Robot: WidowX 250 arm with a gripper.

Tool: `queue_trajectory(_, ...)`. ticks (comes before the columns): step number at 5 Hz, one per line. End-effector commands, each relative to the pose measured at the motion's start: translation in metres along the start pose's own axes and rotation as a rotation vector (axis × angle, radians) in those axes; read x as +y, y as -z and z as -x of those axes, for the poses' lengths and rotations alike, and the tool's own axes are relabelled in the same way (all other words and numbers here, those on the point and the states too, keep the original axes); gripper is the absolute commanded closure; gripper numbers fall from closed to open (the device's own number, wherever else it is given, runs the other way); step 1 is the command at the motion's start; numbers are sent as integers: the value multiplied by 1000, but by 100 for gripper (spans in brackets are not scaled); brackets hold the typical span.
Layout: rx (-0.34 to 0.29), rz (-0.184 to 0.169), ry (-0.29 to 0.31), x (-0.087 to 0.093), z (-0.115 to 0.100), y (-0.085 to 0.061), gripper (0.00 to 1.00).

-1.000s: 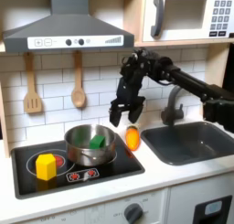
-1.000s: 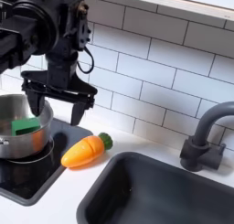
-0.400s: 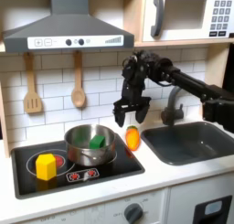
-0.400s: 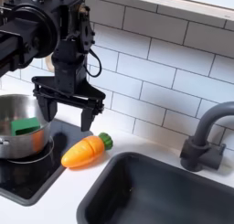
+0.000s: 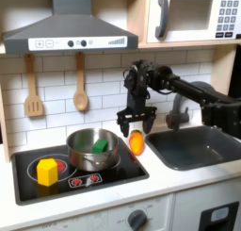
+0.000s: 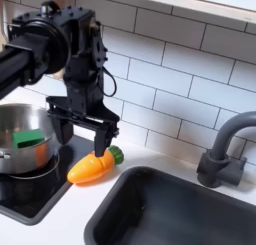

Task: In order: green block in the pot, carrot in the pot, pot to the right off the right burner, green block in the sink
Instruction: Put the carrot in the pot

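Tool (image 6: 83,135) spread wide, hanging just above the carrot (image 6: 92,165), fingers straddling it without touching. Carrot lying on the bench between pot (image 6: 20,134) and sink (image 6: 180,209). Green block (image 6: 28,139) inside the pot.

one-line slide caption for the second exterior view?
Open gripper poised above the carrot; green block sits in the pot.

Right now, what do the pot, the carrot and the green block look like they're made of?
The pot looks like polished stainless steel: its walls are bright and mirror-like. The carrot seems to be smooth moulded plastic, orange with a soft sheen and a green top. The green block inside the pot is probably plastic too, uniform bright green, though its finish is hard to judge.
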State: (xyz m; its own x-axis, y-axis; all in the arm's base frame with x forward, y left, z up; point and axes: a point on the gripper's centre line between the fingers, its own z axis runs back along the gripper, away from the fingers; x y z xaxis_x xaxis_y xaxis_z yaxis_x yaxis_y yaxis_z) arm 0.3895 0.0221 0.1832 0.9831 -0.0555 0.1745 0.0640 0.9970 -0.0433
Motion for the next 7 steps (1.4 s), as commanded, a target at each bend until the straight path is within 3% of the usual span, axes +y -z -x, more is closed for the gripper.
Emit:
queue_trajectory(1, 24, 31, 60, 1, -7, 16, 0)
queue_trajectory(4, 61, 58, 107, -5, -19, 40, 0)
queue_trajectory(6, 58, 51, 94, -2, -18, 40, 0)
queue_trajectory(7, 63, 50, 80, -3, -16, 40, 82)
